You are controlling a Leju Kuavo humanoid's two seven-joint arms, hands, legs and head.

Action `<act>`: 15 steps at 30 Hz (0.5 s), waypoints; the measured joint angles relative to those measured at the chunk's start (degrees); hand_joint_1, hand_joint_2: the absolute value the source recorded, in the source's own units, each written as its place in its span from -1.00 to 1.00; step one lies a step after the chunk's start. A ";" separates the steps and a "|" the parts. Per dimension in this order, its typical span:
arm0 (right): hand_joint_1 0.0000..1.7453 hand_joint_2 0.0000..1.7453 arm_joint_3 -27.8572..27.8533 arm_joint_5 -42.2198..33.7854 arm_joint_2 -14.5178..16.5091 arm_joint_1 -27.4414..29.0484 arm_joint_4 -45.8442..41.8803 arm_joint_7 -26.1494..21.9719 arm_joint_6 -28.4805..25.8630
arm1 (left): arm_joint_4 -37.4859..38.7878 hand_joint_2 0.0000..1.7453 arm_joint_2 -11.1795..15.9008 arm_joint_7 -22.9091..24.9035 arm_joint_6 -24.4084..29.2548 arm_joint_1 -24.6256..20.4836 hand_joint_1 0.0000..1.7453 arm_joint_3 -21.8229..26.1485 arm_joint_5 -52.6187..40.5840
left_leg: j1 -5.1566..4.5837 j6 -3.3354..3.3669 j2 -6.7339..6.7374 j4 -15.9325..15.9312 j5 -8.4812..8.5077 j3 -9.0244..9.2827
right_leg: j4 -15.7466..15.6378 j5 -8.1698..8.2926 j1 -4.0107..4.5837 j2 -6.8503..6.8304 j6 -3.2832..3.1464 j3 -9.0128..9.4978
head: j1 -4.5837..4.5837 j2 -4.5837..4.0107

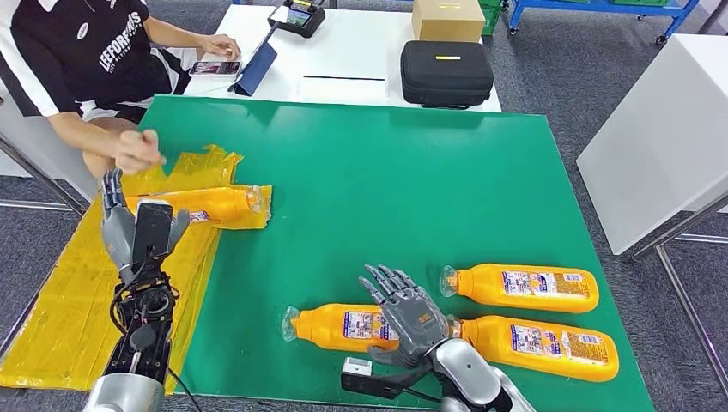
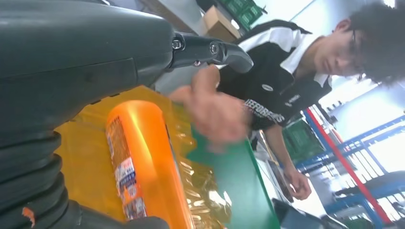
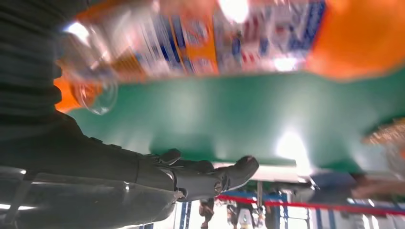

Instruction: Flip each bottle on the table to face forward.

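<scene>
While three orange bottles lie on their sides on the green mat (image 1: 386,172), a fourth bottle (image 1: 210,204) rests on the yellow plastic sheet (image 1: 69,318) at the mat's left edge. Near the front edge lie the front-left bottle (image 1: 343,326), the front-right bottle (image 1: 541,343) and the far bottle (image 1: 524,286), labels up. Above the front-left bottle hovers the right hand (image 1: 405,311), fingers spread, gripping nothing. Beside the fourth bottle, the left hand (image 1: 137,227) is raised with fingers apart and empty. A person's hand (image 1: 137,150) hangs just beyond it. Behind stands a white table (image 1: 343,51) bearing a black case (image 1: 446,73).
</scene>
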 joint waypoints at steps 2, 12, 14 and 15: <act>-1.00 1.00 0.10 0.34 -0.01 -0.23 1.38 0.80 0.04 | -0.21 1.00 -0.10 -0.42 -0.68 0.07 -1.00 -0.25 0.97 | 0.00 0.00 0.00 0.00 0.00 0.00 | 0.00 0.00 0.00 0.00 0.00 0.00 | 0.00 0.00; 0.89 1.00 0.25 -0.12 -0.05 -0.58 6.65 2.29 2.01 | -0.84 1.00 -0.30 -1.68 -2.24 0.22 -1.00 -1.83 4.14 | 0.00 0.00 0.00 0.00 0.00 0.01 | 0.00 0.00 0.00 0.00 0.00 0.00 | -0.01 0.00; 0.94 1.00 0.24 -0.45 -0.09 -0.80 7.53 2.61 2.40 | -0.84 1.00 -0.30 -1.87 -2.16 0.32 -1.00 -2.07 4.73 | 0.00 0.00 0.01 0.00 0.00 0.03 | -0.01 0.00 0.00 0.00 0.00 0.00 | -0.01 0.00; 0.96 1.00 0.23 -0.61 -0.11 -0.87 7.83 2.79 2.48 | -0.84 1.00 -0.30 -2.02 -2.09 0.41 -1.00 -2.18 4.97 | 0.00 0.00 0.01 0.00 0.00 0.04 | -0.01 -0.01 0.00 0.01 0.00 0.01 | -0.01 0.00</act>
